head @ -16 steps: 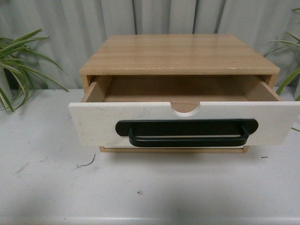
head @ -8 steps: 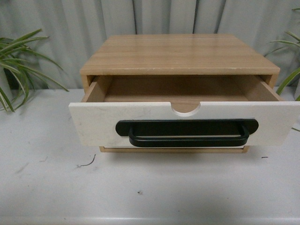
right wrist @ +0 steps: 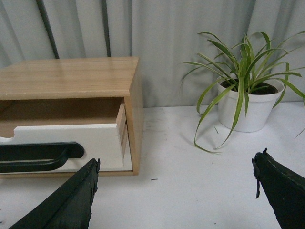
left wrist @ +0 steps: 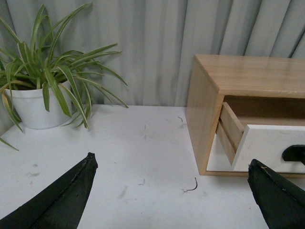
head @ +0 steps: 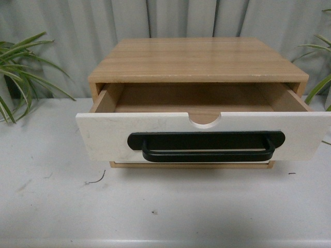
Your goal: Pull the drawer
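A: What sits at the far left of the front view?
B: A plant point(head: 18, 70), leaves only. The left wrist view shows it in a white pot point(left wrist: 32, 107) at that frame's left, on the table point(head: 62, 206).

A: And the left gripper point(left wrist: 171, 195)?
B: Its two black fingers point(left wrist: 57, 200) stand wide apart with nothing between them, low in its own view.

A: Where is the drawer point(head: 204, 135)?
B: Mid-frame in the front view, pulled partway out of the wood cabinet point(head: 196, 59). Its white front carries a black handle point(head: 207, 145) below a half-round notch point(head: 205, 120).

A: The right side?
B: A second plant point(right wrist: 248, 102) at the right of the right wrist view. The right gripper point(right wrist: 174, 191) is likewise spread wide and empty, apart from the drawer.
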`<state>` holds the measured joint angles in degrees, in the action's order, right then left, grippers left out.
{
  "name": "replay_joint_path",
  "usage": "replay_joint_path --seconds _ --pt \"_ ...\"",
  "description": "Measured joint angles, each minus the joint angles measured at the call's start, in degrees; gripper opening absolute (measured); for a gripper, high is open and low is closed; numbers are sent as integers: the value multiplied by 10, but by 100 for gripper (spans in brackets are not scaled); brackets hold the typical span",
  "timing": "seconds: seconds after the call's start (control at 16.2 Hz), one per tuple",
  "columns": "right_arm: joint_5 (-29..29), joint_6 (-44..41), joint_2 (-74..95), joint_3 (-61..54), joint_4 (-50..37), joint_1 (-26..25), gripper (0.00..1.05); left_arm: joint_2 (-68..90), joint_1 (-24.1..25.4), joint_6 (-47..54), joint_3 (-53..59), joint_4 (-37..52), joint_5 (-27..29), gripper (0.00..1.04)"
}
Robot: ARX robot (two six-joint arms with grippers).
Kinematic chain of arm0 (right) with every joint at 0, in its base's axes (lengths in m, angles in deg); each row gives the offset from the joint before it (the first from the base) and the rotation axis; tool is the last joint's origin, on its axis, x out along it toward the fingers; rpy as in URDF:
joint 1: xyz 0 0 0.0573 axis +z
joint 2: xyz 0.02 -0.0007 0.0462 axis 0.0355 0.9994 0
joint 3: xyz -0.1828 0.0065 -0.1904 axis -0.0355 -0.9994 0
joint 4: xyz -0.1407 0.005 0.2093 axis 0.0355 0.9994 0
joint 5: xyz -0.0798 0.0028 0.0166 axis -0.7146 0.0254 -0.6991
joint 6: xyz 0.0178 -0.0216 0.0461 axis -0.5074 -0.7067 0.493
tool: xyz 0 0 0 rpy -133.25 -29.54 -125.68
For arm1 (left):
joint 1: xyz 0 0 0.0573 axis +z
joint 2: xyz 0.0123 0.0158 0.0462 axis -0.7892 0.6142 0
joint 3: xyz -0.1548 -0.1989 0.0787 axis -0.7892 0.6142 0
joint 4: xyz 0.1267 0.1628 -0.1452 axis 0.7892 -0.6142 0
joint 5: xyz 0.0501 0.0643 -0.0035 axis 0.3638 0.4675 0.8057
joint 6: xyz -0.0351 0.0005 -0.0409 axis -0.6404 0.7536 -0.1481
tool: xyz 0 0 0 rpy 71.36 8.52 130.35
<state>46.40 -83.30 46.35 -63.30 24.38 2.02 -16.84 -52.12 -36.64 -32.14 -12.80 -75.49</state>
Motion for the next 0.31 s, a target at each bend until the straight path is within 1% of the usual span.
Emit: replay_joint_path --seconds 0.31 --pt "0 0 0 0 0 0 98 0 0 0 0 0 0 98"
